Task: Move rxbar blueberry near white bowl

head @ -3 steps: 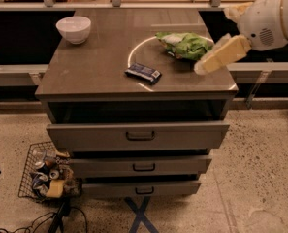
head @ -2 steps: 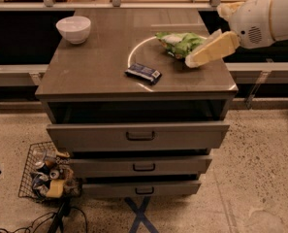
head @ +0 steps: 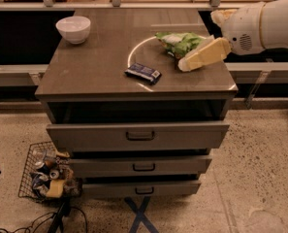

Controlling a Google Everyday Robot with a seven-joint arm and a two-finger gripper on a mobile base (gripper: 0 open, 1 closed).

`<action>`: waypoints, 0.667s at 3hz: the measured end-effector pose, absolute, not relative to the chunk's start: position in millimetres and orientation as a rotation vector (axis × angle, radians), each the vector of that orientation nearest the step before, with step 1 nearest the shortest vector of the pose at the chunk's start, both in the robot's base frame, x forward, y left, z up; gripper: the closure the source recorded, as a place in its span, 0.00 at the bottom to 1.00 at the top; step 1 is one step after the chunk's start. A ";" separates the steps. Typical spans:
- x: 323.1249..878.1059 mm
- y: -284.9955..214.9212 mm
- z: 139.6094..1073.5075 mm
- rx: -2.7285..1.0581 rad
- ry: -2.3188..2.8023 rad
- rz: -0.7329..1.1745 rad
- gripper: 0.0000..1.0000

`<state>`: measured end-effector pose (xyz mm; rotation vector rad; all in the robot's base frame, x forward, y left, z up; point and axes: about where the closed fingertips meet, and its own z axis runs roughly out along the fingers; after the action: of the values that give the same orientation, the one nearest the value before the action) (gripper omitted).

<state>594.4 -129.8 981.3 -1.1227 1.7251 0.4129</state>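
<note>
The rxbar blueberry (head: 143, 73), a flat dark blue bar with pale print, lies near the front middle of the cabinet top. The white bowl (head: 73, 29) stands at the back left corner, well apart from the bar. My gripper (head: 193, 60) reaches in from the right on a white arm (head: 260, 25). It hovers over the right part of the top, right of the bar and above and in front of the green and white snack bag (head: 178, 42). It holds nothing that I can see.
The grey cabinet top (head: 95, 67) carries a pale circular mark. Three drawers (head: 139, 136) stand slightly pulled out below. A wire basket (head: 44, 174) of cans sits on the floor at the lower left. A counter runs behind.
My gripper has moved left and inward over the cabinet top, closer to the snack bag and the bar. The bar, bag and bowl have not moved.
</note>
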 end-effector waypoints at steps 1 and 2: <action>601.5 -108.0 962.7 -1.116 1.700 0.477 0.00; 611.3 -82.9 944.0 -1.130 1.677 0.550 0.00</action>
<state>611.3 -82.9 944.0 -1.1304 1.6768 0.5502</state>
